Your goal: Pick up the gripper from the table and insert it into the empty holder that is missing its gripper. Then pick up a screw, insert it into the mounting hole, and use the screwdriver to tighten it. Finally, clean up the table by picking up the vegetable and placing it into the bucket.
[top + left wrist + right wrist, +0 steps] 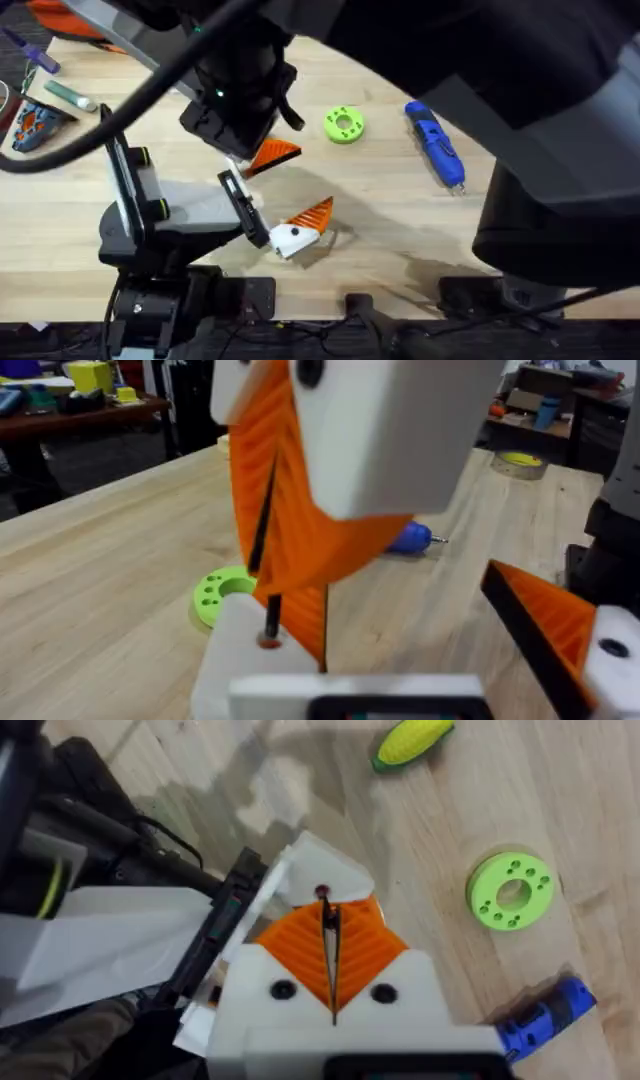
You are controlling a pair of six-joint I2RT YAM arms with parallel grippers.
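The right gripper [331,955] is pinched shut on a thin dark pin, probably the screw [329,925]. The pin's tip sits at the mounting hole of the white holder [312,868], on the left arm's end at the table's middle. The left gripper [400,660] stands open and carries nothing. Treat the screw as light, stiff and slick, so it will likely tilt between the ribbed pads. Grip it along the shank and leave the head free for the blue screwdriver [435,145].

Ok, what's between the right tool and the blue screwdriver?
The green disc, with bare wood either side of it, lies between the right tool and the screwdriver in the overhead view.
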